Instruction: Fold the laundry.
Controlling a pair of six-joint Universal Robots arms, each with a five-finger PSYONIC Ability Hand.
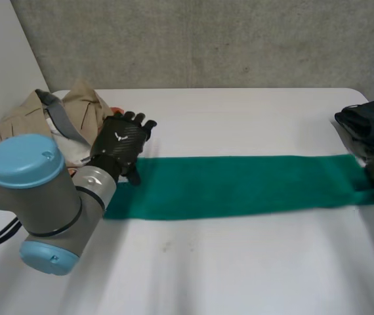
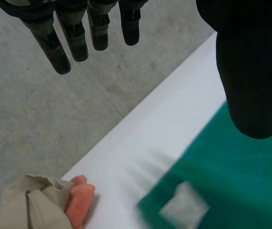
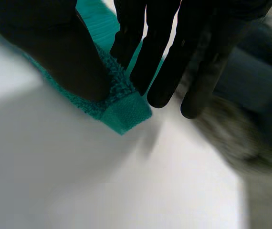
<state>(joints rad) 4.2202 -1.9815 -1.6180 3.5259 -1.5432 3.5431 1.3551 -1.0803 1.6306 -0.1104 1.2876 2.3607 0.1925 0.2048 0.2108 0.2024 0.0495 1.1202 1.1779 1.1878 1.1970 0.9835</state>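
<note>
Green terry, long and narrow: the towel [image 1: 239, 187] lies flat in a strip across the middle of the white table [image 1: 239, 269], reaching nearly from one arm to the other. It looks straightened, perhaps already halved lengthwise, though I can't be sure. No end-to-end fold is made yet, so I'd say most of the work remains. Its nap is plush and fuzzy, with a flatter hemmed band at the corner, and a small white label [image 2: 183, 207] sits near its left end. The right hand [image 3: 55, 57] has the towel's right corner pinched between thumb and straight fingers. The left hand [image 1: 123, 143] hovers at the other end, fingers straight and apart, holding nothing. Beside it slumps a crumpled beige garment [image 1: 36, 121] with an orange cloth [image 2: 78, 200] tucked against it. Dark clothes [image 1: 369, 125] are heaped at the table's right edge, unfolded too.
</note>
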